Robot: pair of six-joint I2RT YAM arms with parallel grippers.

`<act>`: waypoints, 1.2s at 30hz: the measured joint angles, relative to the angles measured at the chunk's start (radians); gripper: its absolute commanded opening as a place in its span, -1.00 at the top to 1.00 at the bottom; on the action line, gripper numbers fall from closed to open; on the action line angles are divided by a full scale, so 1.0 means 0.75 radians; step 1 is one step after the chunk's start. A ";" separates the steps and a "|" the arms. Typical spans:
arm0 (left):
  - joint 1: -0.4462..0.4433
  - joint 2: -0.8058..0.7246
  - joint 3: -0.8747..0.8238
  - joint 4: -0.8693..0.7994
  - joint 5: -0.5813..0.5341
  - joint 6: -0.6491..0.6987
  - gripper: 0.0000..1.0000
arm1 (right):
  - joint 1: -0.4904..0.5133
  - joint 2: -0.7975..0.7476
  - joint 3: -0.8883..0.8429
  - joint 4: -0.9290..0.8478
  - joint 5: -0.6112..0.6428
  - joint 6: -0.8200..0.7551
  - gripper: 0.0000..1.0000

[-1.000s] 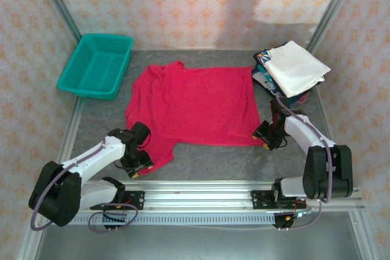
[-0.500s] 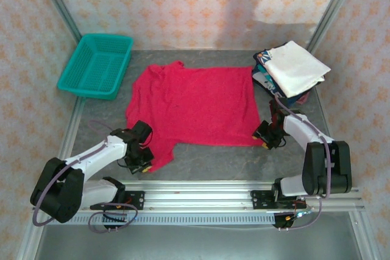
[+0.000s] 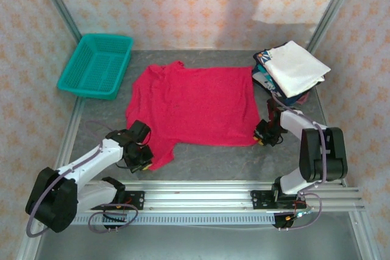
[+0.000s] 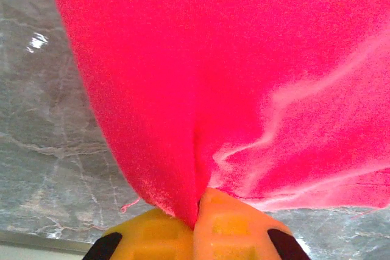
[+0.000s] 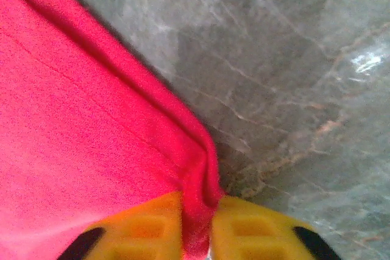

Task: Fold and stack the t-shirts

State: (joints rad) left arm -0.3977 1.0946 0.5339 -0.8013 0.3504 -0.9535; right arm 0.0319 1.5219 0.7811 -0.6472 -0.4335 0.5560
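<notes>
Clamped tight, the left gripper (image 3: 139, 153) pinches the near-left sleeve of the red t-shirt (image 3: 192, 105), and cloth bunches between its yellow fingers (image 4: 244, 229). Behind it, at the far left, sits a teal basket (image 3: 97, 65). The red t-shirt lies spread flat mid-tabletop (image 3: 213, 159), its long axis running left to right, with the sleeves and neck toward the left and the straight hem toward the right. The right gripper (image 3: 263, 137) is closed on the near hem corner. In the far right corner, a folded white t-shirt (image 3: 297, 68) tops the navy printed t-shirts (image 3: 265, 78).
</notes>
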 measured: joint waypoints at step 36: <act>0.367 0.380 0.948 -0.284 -0.142 0.399 1.00 | -0.006 0.155 0.524 -0.295 0.167 -0.199 1.00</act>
State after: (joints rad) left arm -0.1226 1.3796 1.2446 -1.0145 0.2440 -0.6544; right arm 0.0273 1.6379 1.1744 -0.8684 -0.3084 0.4068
